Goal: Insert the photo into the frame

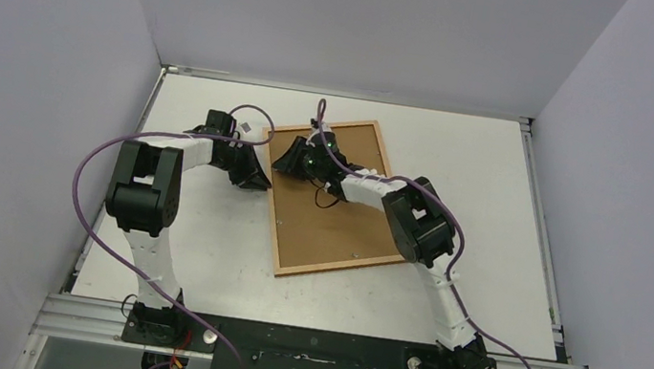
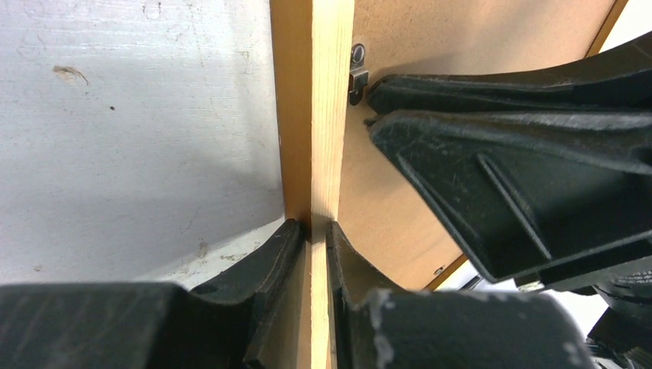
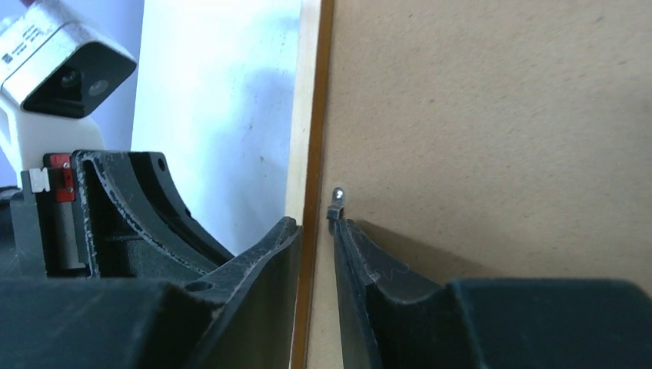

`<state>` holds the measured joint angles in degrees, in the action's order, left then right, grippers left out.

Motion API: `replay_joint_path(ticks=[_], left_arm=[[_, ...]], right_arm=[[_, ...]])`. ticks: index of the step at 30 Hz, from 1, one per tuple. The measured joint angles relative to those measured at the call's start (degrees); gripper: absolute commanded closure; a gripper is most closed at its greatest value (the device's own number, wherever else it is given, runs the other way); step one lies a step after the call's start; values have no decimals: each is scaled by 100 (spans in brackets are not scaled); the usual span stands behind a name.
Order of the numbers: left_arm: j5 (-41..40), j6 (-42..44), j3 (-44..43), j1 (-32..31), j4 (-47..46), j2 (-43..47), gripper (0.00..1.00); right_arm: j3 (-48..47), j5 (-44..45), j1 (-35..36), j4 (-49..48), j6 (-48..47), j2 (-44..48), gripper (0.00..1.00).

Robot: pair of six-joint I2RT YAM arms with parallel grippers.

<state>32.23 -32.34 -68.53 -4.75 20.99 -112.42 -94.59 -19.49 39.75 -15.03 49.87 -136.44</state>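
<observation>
The frame, pinched in our left gripper, we steady while the near-shut right gripper, whose hold we cannot tell, gently turns the clip at its tip.

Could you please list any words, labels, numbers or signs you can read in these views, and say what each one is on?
No text in these views can be read.
On the white wrist camera housing: a strip of dark print, too small and blurred to read.
On the frame, the fibreboard backing panel and the metal clip: no markings visible.
</observation>
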Motion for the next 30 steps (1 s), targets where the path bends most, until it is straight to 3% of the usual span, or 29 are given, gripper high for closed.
replay_joint_path(ticks=[30], left_arm=[[4,-63,2,4,0,-11,90]], right_arm=[[-330,-372,-42,-83,177,-295,77]])
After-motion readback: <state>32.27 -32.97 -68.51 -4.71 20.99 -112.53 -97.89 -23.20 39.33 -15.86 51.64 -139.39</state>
